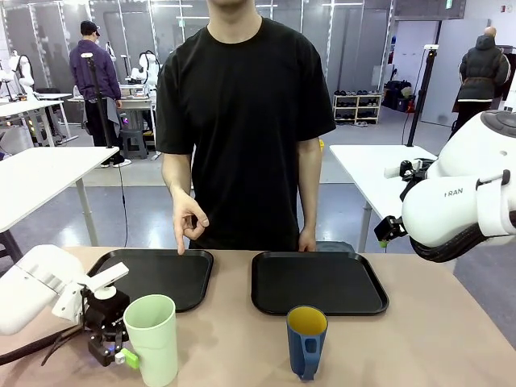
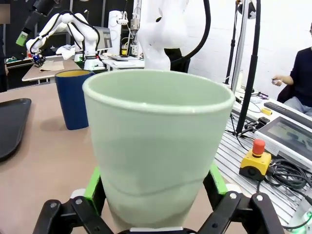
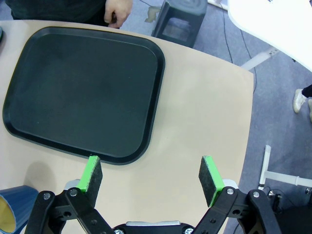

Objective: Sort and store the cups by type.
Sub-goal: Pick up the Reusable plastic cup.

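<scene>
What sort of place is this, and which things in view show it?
Most likely a robotics lab or workshop: a white robot arm stands at the table, a yellow box with a red stop button sits beside cables, and plain white work tables stand on the open floor behind.

We see two smooth white arms: the left arm (image 1: 36, 286) at eight o'clock, the right arm (image 1: 472, 214) at three o'clock, with grey lettering (image 1: 454, 193) and black cable (image 1: 451, 251). Our left gripper (image 2: 156, 185) is black, with green pads (image 2: 93, 187) and silver screws (image 2: 229, 196); the right gripper (image 3: 151, 174) matches. The person (image 1: 242, 177) wears a black short-sleeved T-shirt (image 1: 242, 97).
</scene>
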You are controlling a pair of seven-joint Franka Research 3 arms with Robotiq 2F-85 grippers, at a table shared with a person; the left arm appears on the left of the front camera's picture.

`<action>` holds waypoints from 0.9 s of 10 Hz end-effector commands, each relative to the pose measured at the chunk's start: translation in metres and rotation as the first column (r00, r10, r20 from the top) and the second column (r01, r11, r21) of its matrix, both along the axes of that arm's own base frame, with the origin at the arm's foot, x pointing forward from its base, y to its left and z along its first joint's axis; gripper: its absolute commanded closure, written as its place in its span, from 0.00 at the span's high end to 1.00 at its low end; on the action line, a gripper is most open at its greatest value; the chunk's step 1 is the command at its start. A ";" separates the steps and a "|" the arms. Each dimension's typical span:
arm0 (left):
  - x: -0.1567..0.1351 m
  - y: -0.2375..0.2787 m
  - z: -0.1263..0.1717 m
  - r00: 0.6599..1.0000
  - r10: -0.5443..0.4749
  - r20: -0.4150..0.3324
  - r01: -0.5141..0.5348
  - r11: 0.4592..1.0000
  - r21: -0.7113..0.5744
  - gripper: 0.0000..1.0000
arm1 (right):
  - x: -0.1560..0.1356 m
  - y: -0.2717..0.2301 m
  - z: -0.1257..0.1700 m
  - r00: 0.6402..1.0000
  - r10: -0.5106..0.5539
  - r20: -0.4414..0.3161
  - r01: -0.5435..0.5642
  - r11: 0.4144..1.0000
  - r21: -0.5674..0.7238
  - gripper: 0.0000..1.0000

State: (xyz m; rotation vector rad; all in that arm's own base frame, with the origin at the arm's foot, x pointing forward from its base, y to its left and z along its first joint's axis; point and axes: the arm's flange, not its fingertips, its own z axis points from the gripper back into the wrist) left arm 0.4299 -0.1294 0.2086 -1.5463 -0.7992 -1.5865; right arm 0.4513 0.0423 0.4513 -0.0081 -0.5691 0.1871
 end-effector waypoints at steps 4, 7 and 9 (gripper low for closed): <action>-0.010 -0.007 -0.028 0.996 -0.085 0.015 0.085 0.996 -0.034 1.00 | 0.000 0.000 0.000 1.000 -0.002 0.002 0.002 1.000 -0.005 1.00; -0.011 -0.015 -0.031 0.995 -0.098 0.016 0.098 0.995 -0.030 1.00 | 0.000 0.000 0.000 1.000 -0.002 0.002 0.002 1.000 -0.005 1.00; -0.011 -0.015 -0.032 0.994 -0.104 0.014 0.104 0.994 -0.042 0.89 | 0.000 0.000 0.000 1.000 -0.002 0.002 0.002 1.000 -0.005 1.00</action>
